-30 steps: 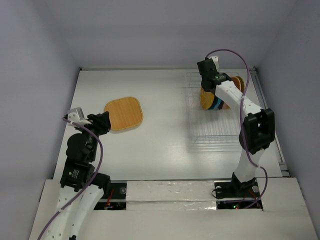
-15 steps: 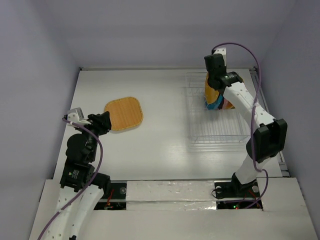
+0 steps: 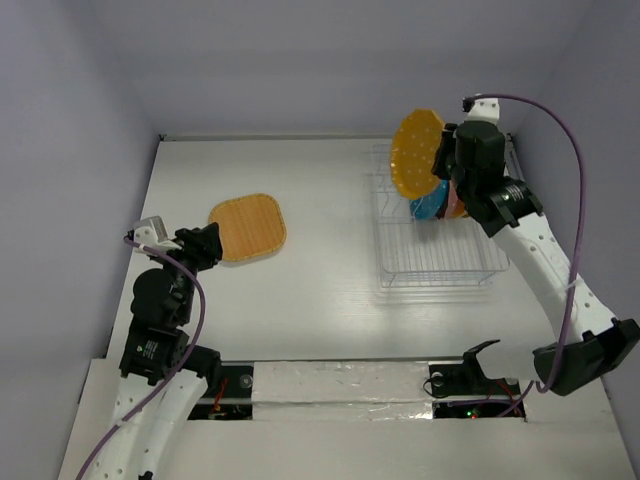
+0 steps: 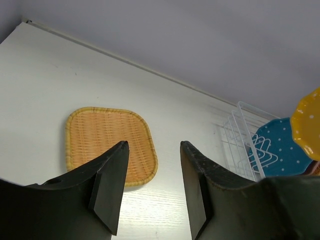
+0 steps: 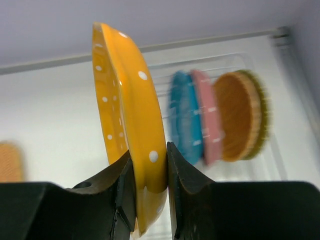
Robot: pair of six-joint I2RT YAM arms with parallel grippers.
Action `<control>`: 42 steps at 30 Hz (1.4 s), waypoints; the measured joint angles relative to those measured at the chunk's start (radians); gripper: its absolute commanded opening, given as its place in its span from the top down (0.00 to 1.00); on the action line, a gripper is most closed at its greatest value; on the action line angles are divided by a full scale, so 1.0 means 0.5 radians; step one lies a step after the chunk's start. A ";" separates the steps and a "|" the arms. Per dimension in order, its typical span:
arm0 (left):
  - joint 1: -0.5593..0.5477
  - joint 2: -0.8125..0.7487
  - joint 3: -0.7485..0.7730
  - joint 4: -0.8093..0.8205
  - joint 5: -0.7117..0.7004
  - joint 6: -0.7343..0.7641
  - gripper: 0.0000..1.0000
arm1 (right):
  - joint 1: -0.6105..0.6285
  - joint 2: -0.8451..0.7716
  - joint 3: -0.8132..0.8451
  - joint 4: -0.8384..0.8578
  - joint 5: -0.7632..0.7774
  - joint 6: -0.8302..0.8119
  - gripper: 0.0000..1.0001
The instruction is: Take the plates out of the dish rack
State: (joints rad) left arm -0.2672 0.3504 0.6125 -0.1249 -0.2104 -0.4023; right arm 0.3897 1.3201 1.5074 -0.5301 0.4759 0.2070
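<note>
Two fingers (image 5: 125, 185) of the right gripper (image 5: 146, 167) are being pressed against the lower rim of a yellow plate (image 5: 127, 110), one on each face. The scalloped, white-dotted plate is thus being pinched and held upright on its edge. Seen from above, this gripper (image 3: 443, 168) is being held high, with the yellow plate (image 3: 416, 152) standing out to its left over the far end of the dish rack (image 3: 435, 268).

Beyond the pinched plate, in the right wrist view, four more plates are being kept upright in the rack's slots, side by side. A teal plate (image 5: 182, 117) is being shown nearest the gripper, a pink plate (image 5: 206, 120) just behind it, then a woven brown plate (image 5: 240, 115), and an olive green plate farthest. All four are being rendered blurred there. From above, only the teal plate (image 3: 427, 207) is being shown clearly, just below the gripper, the others being largely hidden by the arm.

Across the table (image 3: 320, 180), well apart from the rack, the left gripper (image 3: 205, 245) is being held low with its jaws spread, and nothing is being gripped between them. Just ahead of this gripper (image 4: 153, 150), an orange woven plate (image 4: 110, 142) is being shown lying flat on the table, apart from the fingertips. Farther off to its right, the wire rack (image 4: 240, 130) and the teal plate (image 4: 280, 150) are being caught at the edge of the left wrist view.
</note>
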 measured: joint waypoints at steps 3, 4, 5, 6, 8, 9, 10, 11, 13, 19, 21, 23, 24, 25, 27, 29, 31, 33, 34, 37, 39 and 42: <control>0.000 -0.006 0.000 -0.001 0.000 0.000 0.55 | 0.072 -0.101 -0.198 0.148 -0.268 0.099 1.00; 0.000 -0.006 0.000 -0.001 0.001 0.000 0.54 | 0.111 -0.110 -0.268 0.194 -0.369 0.129 1.00; 0.000 -0.006 0.000 0.000 0.000 0.000 0.53 | 0.150 -0.107 -0.326 0.227 -0.472 0.154 1.00; 0.000 -0.006 0.000 0.000 0.000 -0.001 0.51 | 0.188 -0.096 -0.388 0.256 -0.581 0.176 1.00; 0.000 -0.006 0.000 0.000 0.001 -0.001 0.46 | 0.261 -0.067 -0.523 0.299 -0.780 0.218 1.00; 0.000 -0.006 0.000 0.001 0.000 0.000 0.46 | 0.302 -0.047 -0.587 0.307 -0.879 0.236 1.00; 0.000 -0.006 0.000 0.001 0.000 -0.002 0.44 | 0.338 -0.027 -0.642 0.311 -0.960 0.252 1.00; 0.000 -0.006 0.000 0.001 0.000 -0.002 0.43 | 0.377 0.002 -0.694 0.311 -1.051 0.263 1.00; 0.000 -0.006 0.000 0.001 0.000 -0.003 0.43 | 0.462 0.087 -0.749 0.310 -1.189 0.269 1.00; 0.000 -0.006 0.000 0.000 0.000 -0.003 0.41 | 0.592 0.391 -0.756 0.354 -1.427 0.255 1.00; 0.000 -0.006 0.000 0.001 0.000 -0.004 0.39 | 0.594 0.439 -0.756 0.359 -1.443 0.242 1.00; 0.000 -0.006 0.000 0.001 0.000 -0.003 0.38 | 0.594 0.483 -0.756 0.368 -1.441 0.229 1.00; 0.000 -0.006 0.000 0.001 0.000 -0.003 0.38 | 0.594 0.505 -0.756 0.374 -1.440 0.220 1.00; 0.000 -0.006 0.000 0.001 0.000 -0.004 0.37 | 0.594 0.526 -0.756 0.385 -1.449 0.227 1.00; 0.000 -0.006 0.000 0.001 0.000 -0.004 0.37 | 0.582 0.569 -0.756 0.438 -1.483 0.240 1.00; 0.000 -0.006 0.000 0.001 0.001 -0.003 0.37 | 0.581 0.605 -0.755 0.492 -1.495 0.253 0.88; 0.000 -0.006 0.000 0.001 0.000 -0.003 0.37 | 0.582 0.641 -0.755 0.540 -1.491 0.267 0.68; 0.000 -0.006 0.000 0.001 0.000 -0.004 0.37 | 0.585 0.661 -0.755 0.562 -1.468 0.276 0.60; 0.000 -0.006 0.000 0.001 0.000 -0.003 0.37 | 0.586 0.666 -0.755 0.566 -1.434 0.273 0.56; 0.000 -0.006 0.000 0.001 0.000 -0.003 0.37 | 0.591 0.694 -0.758 0.563 -1.306 0.260 0.54; 0.000 -0.006 0.000 0.001 0.000 -0.003 0.37 | 0.585 0.718 -0.766 0.562 -1.237 0.259 0.54; 0.000 -0.006 0.000 0.001 0.000 -0.003 0.37 | 0.585 0.768 -0.790 0.558 -1.158 0.259 0.50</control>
State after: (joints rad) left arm -0.2672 0.3473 0.6125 -0.1246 -0.2104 -0.4038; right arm 0.6823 1.7042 1.1122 -0.2512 -0.1032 0.3363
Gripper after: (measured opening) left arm 0.633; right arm 0.483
